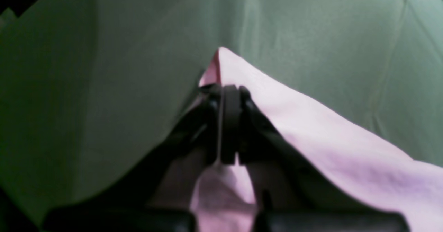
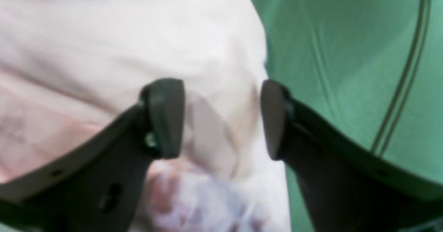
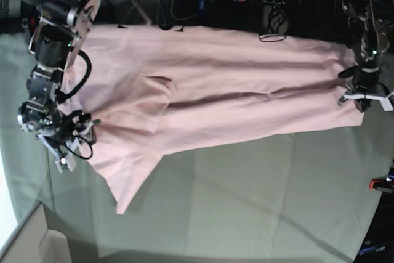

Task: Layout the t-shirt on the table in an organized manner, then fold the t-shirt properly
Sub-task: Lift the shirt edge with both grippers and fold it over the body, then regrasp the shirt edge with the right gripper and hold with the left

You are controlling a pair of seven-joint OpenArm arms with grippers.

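T-shirt (image 3: 215, 93): plain light pink, unpatterned over the visible face; a few black marks are seen at its far edge in the base view. Tabletop (image 3: 258, 201): pale grey-green cloth, rendered brighter green in the right wrist view, where a thin dark double line is seen running across it. Left gripper (image 1: 228, 88) and right gripper (image 2: 221, 117): black to dark grey. A small red clamp (image 3: 380, 183) is noted at the tabletop edge.

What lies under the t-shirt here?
The t-shirt lies spread on the table, whose grey-green cloth shows around it. Whatever is beneath the shirt itself is covered, so it cannot be seen.
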